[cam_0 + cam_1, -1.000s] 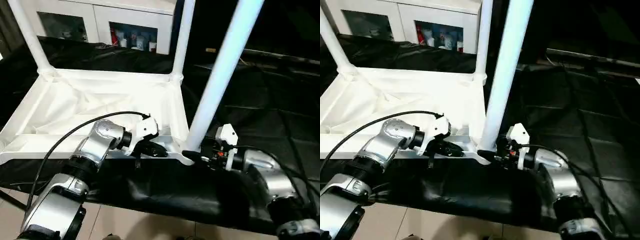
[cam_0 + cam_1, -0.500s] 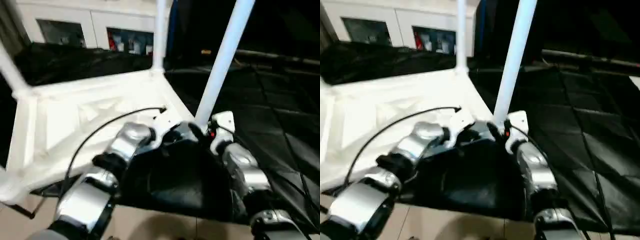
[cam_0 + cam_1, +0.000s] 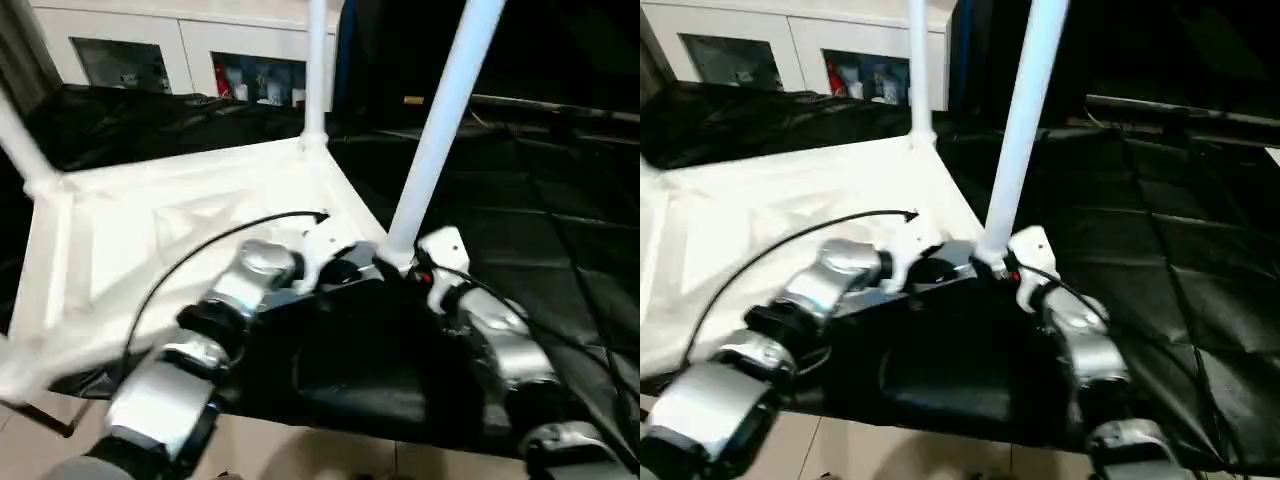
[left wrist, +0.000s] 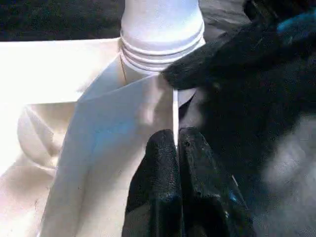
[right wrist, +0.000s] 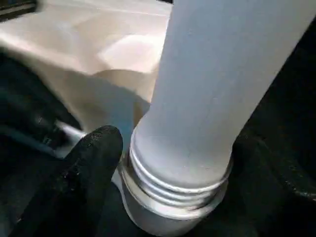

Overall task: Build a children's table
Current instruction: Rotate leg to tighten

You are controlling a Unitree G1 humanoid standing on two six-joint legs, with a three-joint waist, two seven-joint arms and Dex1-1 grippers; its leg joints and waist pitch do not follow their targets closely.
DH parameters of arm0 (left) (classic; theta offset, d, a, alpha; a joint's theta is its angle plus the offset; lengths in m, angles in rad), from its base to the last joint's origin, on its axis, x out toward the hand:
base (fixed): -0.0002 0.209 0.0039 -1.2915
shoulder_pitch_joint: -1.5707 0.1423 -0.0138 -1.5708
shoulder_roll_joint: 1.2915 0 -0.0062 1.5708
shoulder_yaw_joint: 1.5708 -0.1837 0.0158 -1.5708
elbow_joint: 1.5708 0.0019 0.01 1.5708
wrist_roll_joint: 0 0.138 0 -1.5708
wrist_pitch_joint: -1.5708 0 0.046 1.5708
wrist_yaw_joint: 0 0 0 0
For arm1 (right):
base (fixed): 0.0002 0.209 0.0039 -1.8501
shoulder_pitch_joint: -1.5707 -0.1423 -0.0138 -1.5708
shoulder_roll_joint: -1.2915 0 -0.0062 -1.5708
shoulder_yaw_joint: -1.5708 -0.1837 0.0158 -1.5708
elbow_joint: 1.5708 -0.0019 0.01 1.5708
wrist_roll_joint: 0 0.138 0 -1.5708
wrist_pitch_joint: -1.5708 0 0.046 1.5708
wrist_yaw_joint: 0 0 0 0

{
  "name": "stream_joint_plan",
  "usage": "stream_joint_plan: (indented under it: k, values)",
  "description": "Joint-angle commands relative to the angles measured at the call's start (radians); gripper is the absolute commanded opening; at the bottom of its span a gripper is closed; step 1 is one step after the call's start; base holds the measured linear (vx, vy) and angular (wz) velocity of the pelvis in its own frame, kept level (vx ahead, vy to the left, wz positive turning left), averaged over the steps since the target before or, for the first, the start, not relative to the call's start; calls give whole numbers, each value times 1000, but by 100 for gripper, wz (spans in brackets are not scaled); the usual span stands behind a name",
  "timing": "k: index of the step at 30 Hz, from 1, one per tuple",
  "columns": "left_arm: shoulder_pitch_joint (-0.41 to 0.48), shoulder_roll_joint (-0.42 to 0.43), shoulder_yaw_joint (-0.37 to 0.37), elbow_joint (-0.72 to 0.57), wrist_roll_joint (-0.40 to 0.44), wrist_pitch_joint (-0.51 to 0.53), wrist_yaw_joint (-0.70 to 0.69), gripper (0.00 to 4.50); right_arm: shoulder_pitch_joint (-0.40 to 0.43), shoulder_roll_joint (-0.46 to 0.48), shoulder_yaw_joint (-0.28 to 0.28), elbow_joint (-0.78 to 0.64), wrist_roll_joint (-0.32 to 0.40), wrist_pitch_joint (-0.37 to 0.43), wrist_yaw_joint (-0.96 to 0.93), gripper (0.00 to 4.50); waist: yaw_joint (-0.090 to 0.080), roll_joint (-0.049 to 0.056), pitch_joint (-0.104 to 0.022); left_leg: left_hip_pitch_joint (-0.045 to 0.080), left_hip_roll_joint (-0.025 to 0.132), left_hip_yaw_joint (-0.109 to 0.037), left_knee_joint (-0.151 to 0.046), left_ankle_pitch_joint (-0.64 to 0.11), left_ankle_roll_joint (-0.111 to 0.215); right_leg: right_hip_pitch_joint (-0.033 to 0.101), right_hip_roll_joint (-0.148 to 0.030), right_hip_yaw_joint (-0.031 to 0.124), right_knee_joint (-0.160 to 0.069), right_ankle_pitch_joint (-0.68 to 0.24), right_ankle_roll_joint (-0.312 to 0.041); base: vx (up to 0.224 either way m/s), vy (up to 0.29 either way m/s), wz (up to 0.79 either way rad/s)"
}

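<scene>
At the near right corner of the upturned table top, the left gripper is pinching the thin edge of the top's side wall, its two black fingers pressed together on the plastic; the right gripper is wrapping the base of the near leg just above its threaded collar, one finger on each side; that leg is standing upright in its corner socket, threads partly showing; two more legs are rising from the far corners of the top; the top is lying underside-up on the black-draped work table, its near left corner hanging over the table's front edge; I judge the leg not fully seated; turning it off-axis could cross the threads, and a slipping pinch could let the top swing off the edge.
</scene>
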Motion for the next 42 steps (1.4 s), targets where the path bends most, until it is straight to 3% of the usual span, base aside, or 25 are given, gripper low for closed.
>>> stream_joint_plan:
  k: [1, 4, 6, 12, 13, 19, 21, 24, 29, 33, 35, 36, 37, 38, 40, 42]
  values:
    - [34, 31, -53, -34, -4, -2, -161, 0, 14, -33, 15, -67, 60, 5, 148, 366, 7, -6, -53, -9, -4, 14, -55, -236, 116, 57, -36, 21, -67, -204, -223, 0, 0, 0]
    - [43, 60, -55, -61, -20, 21, -227, 0, 16, -64, 18, -80, 83, 16, 220, 366, 6, 1, -57, -6, -2, 14, -51, -202, 123, 58, -33, 21, -53, -92, -273, 0, 0, 0]
    - [59, 95, -79, -95, -28, 29, -305, 0, 22, -88, 24, -99, 106, 37, 279, 366, 10, 3, -55, -3, 0, 15, -51, -213, 127, 58, -34, 22, -51, -74, -296, 0, 0, 0]
    - [73, 127, -88, -113, -33, 28, -363, 0, 48, -128, 53, -139, 117, 68, 370, 366, 14, 0, -51, 0, 0, 18, -53, -246, 103, 57, -33, 23, -57, -127, -280, 0, 0, 0]
    - [73, 133, -82, -113, -31, 24, -364, 0, 56, -135, 56, -154, 121, 78, 391, 341, 17, -3, -51, 0, -1, 18, -54, -243, 101, 58, -33, 23, -57, -140, -272, 0, 0, 0]
    - [70, 140, -71, -122, -41, 36, -368, 0, 59, -134, 55, -171, 142, 105, 422, 290, 18, -5, -51, -1, -1, 18, -54, -235, 92, 55, -35, 23, -58, -172, -257, 0, 0, 0]
    - [68, 132, -65, -123, -47, 40, -342, 0, 56, -130, 57, -166, 148, 111, 428, 281, 19, -10, -51, -1, -1, 18, -53, -227, 95, 55, -35, 23, -57, -172, -255, 0, 0, 0]
    - [68, 118, -50, -127, -56, 48, -311, 0, 59, -115, 53, -166, 160, 125, 415, 249, 20, -8, -52, -1, -2, 19, -52, -221, 96, 54, -36, 24, -57, -167, -256, 0, 0, 0]
    - [45, 69, -25, -85, -44, 37, -173, 0, 75, -53, 35, -127, 125, 139, 281, 216, 19, -10, -48, 0, -4, 17, -55, -253, 76, 51, -37, 23, -68, -253, -228, 0, 0, 0]
    - [0, -12, 3, -8, -20, 52, 58, 0, 81, 24, 3, -64, 73, 158, 21, 208, 18, -11, -45, 0, -6, 16, -58, -266, 52, 45, -37, 23, -76, -341, -182, 0, 0, 0]
    - [-15, -47, 11, 16, -14, 63, 137, 0, 77, 58, -4, -41, 62, 161, -50, 206, 15, -8, -45, 2, -7, 14, -60, -287, 37, 44, -36, 22, -80, -373, -167, 0, 0, 0]
    - [-32, -96, 16, 49, -5, 76, 237, 0, 69, 101, 5, -15, 29, 154, -133, 206, 14, 0, -44, 1, -9, 13, -60, -295, 30, 42, -35, 22, -83, -374, -159, 0, 0, 0]
    - [-36, -108, 15, 57, -2, 79, 259, 0, 66, 112, 9, -8, 17, 153, -157, 206, 12, -1, -43, 3, -9, 13, -61, -303, 29, 40, -34, 22, -85, -382, -157, 0, 0, 0]
    - [-40, -121, 14, 67, 6, 79, 290, 0, 59, 124, 12, 0, 4, 158, -190, 206, 13, 6, -44, 6, -12, 11, -61, -320, 27, 40, -34, 20, -88, -409, -149, 0, 0, 0]
    - [-48, -144, 12, 85, 17, 78, 334, 0, 43, 147, 15, 16, -17, 163, -253, 204, 10, 0, -45, 1, -13, 10, -62, -326, 34, 43, -34, 18, -91, -413, -140, 0, 0, 0]
    - [-53, -158, 10, 94, 22, 78, 353, 0, 31, 161, 14, 26, -28, 169, -291, 203, 7, 8, -45, 4, -14, 10, -62, -338, 38, 38, -33, 18, -94, -419, -137, 0, 0, 0]
